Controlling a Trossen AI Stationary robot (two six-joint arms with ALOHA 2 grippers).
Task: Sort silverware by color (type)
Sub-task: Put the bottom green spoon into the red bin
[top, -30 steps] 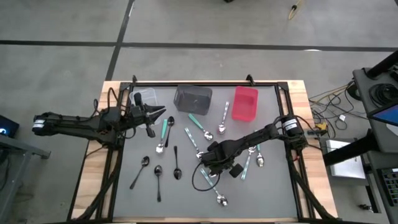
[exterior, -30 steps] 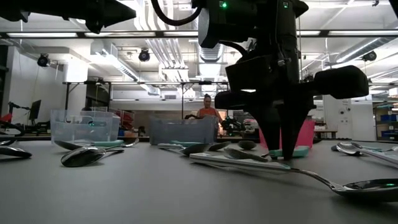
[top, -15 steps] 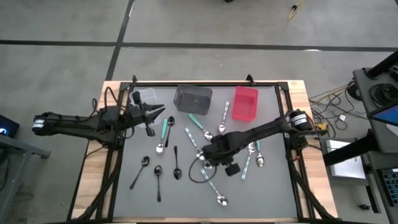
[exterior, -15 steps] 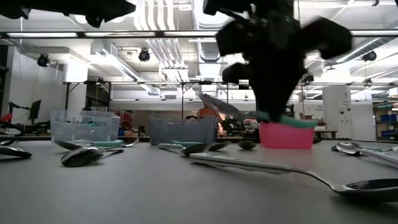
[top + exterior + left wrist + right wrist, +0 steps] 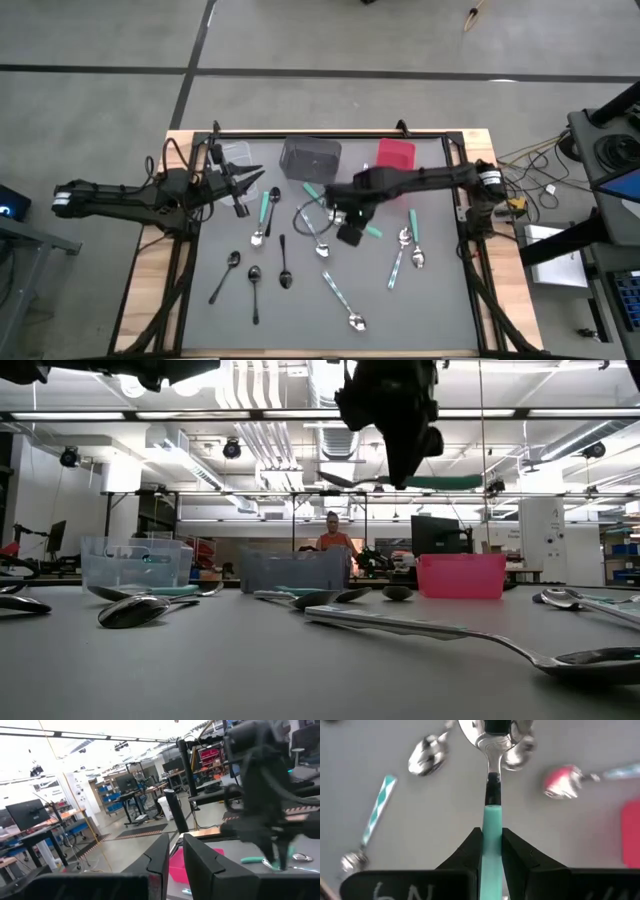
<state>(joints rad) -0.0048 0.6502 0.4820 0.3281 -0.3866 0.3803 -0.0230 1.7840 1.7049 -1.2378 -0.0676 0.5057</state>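
Note:
My right gripper (image 5: 400, 478) hangs high over the mat's middle (image 5: 352, 228), shut on a teal-handled spoon (image 5: 400, 482). Other silverware lies flat on the grey mat: black spoons (image 5: 254, 290) near left, teal-handled spoons (image 5: 265, 212) (image 5: 410, 240) and a silver spoon (image 5: 358, 190). My left gripper (image 5: 250, 183) waits at the far left beside the clear bin, raised and pointing level, its fingers (image 5: 160, 857) shut on nothing. My right gripper pinches the spoon's teal handle (image 5: 490, 827) between its two fingers, roughly midway along the spoon. The fingers come from above, pointing steeply down, and lie across the handle. The spoon is lifted clear and lies level, its silver bowl (image 5: 490, 730) sticking out one side and its handle end (image 5: 455, 482) the other.
Three bins stand along the far edge: clear (image 5: 232, 155), dark grey (image 5: 310, 157) and red (image 5: 395, 160). A black frame rims the mat. A loose cable loop (image 5: 305, 220) hangs by the right gripper. A person shows far behind the table (image 5: 333, 535).
My right gripper has risen from the mat with the teal-handled spoon and moved toward the far edge, rolling its wrist. The spoon, which lay on the mat, is now lifted clear and held level.

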